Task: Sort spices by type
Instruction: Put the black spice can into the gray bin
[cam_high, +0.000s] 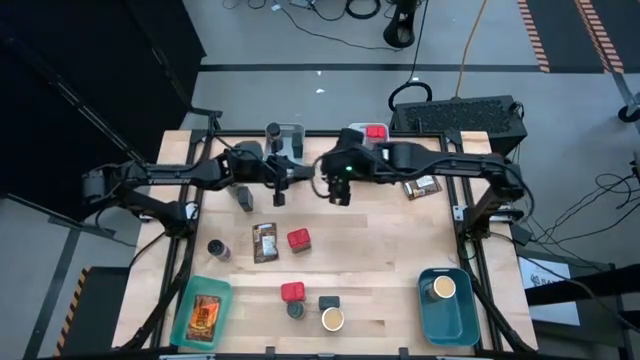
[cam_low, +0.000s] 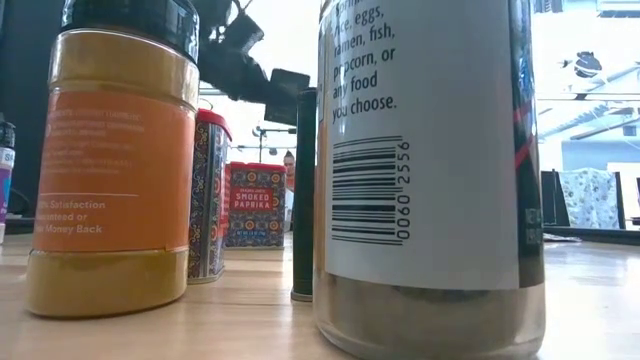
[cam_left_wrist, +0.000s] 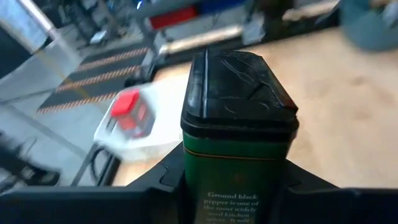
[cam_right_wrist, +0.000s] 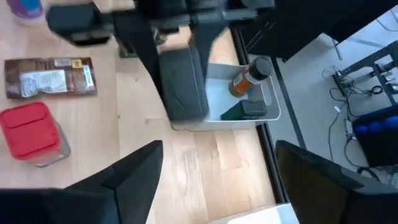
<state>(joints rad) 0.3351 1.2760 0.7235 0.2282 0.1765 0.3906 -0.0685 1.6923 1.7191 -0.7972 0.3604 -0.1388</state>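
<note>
The left gripper (cam_high: 279, 186) pinches a green black-pepper tin (cam_left_wrist: 238, 118) above the table's far middle, near a grey bin (cam_right_wrist: 249, 102) that appears to hold two jars. The right gripper (cam_high: 340, 192), fingers spread and empty, hangs just beside it. On the wooden table (cam_high: 400, 250) lie a printed packet (cam_high: 265, 241) and a red tin (cam_high: 298, 239).

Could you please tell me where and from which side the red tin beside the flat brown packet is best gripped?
Probably from straight above: close on the red tin below its lid, across the two flat walls not facing the packet. It stands upright and boxy, and the packet lies close along one side.
</note>
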